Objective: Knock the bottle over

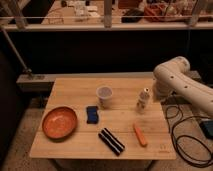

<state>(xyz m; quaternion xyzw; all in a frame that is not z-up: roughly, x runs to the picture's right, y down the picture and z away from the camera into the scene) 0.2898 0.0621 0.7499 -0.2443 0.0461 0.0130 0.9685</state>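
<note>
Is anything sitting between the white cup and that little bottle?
No. The camera view shows only bare table between the cup and the bottle. The gripper is close beside the bottle, on the side away from the cup.
</note>
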